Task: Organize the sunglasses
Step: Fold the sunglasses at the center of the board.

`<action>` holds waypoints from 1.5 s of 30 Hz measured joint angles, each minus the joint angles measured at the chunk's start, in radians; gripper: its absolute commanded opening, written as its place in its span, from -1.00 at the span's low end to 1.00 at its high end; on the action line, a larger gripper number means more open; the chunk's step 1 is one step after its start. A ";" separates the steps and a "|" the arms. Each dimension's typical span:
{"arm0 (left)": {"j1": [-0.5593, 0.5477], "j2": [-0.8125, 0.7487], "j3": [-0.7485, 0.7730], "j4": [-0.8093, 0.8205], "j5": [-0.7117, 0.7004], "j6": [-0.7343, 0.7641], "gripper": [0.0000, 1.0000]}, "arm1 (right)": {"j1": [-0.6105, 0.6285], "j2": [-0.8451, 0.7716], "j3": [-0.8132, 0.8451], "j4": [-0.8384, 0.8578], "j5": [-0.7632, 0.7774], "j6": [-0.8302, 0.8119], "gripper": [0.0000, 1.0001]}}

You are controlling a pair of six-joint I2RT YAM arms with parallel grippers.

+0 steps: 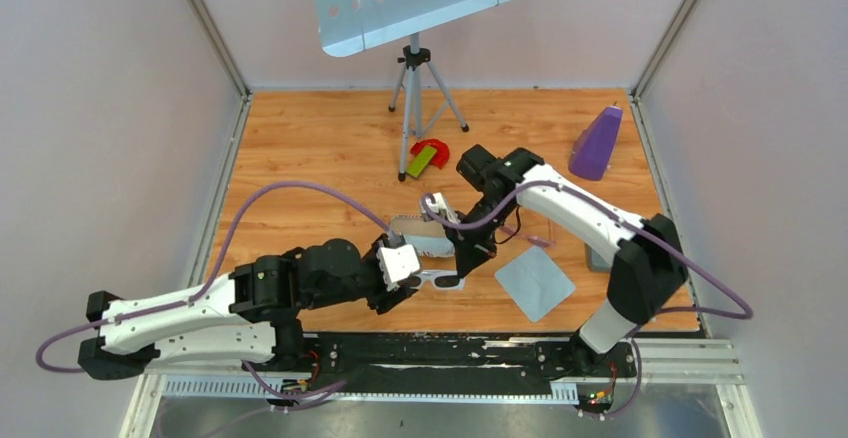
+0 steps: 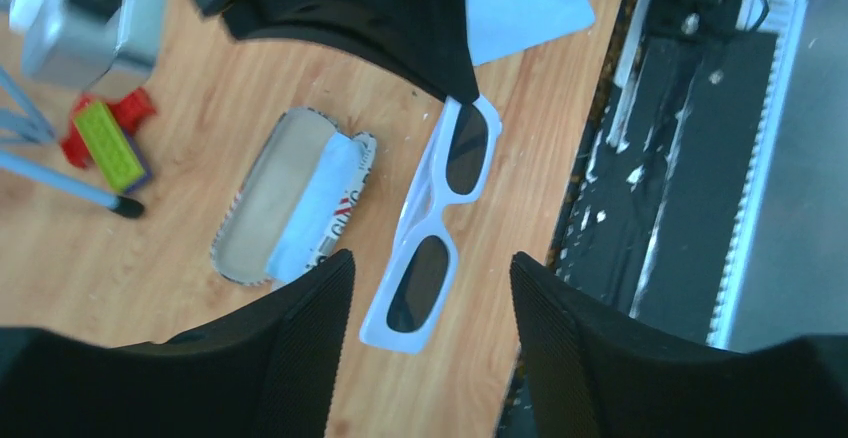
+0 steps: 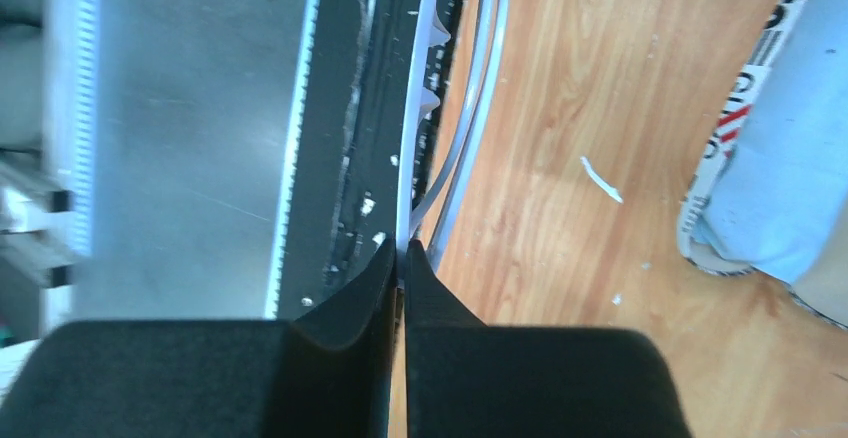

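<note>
The sunglasses [image 2: 430, 190] have a white frame and dark lenses, not a see-through one. They hang well above the wooden table near its front edge [image 1: 437, 279]. My right gripper [image 3: 403, 253] is shut on one end of the frame, which runs edge-on away from the closed fingers [image 3: 412, 128]. That gripper's black tip meets the frame's far end in the left wrist view [image 2: 455, 83]. My left gripper [image 2: 430, 255] is open, its fingers [image 2: 300, 338] still short of the near lens. In the top view the left gripper [image 1: 412, 278] sits just left of the glasses.
An open case [image 2: 255, 198] with a pale blue cloth [image 2: 315, 203] in it lies beside the glasses [image 1: 420, 236]. A blue-grey cloth [image 1: 535, 283] lies flat to the right. A tripod [image 1: 413, 88], a red and green object [image 1: 428, 155] and a purple object [image 1: 597, 143] stand farther back.
</note>
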 measured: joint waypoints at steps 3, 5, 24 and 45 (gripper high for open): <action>-0.085 0.016 0.000 -0.014 -0.080 0.090 0.37 | -0.024 0.095 0.057 -0.085 -0.081 -0.019 -1.00; -0.132 0.046 0.006 -0.022 -0.134 0.149 0.38 | -0.037 0.153 0.083 -0.151 -0.133 -0.039 -1.00; -0.216 0.226 0.014 -0.063 -0.226 0.320 0.37 | -0.061 0.243 0.110 -0.390 -0.291 -0.106 -1.00; -0.217 0.230 0.014 -0.089 -0.245 0.317 -0.02 | -0.068 0.273 0.121 -0.415 -0.351 -0.123 -1.00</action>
